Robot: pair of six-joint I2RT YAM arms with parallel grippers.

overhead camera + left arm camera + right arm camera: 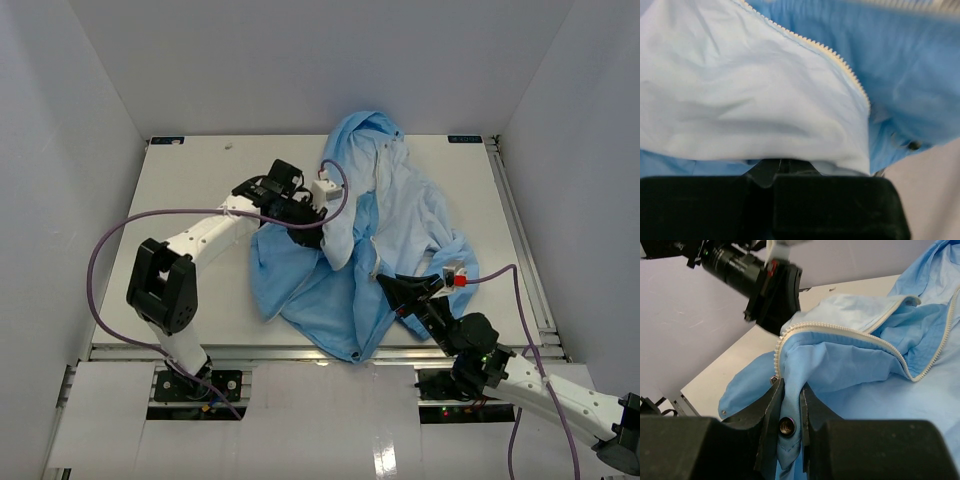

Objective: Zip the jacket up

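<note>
Right fingers (771, 405) clamp the jacket (420, 215) hem at five o'clock, left fingers (840, 200) pinch its nine o'clock flap (zipper (840, 333) open, I judge); next, bring the zipper ends together.

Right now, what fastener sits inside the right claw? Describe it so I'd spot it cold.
Find the light blue jacket crumpled mid-table, then its near edge where the right claw pinches it. The snap is the small round metal ring between the fingers, unlike the pale toothed zipper curving above it.
</note>
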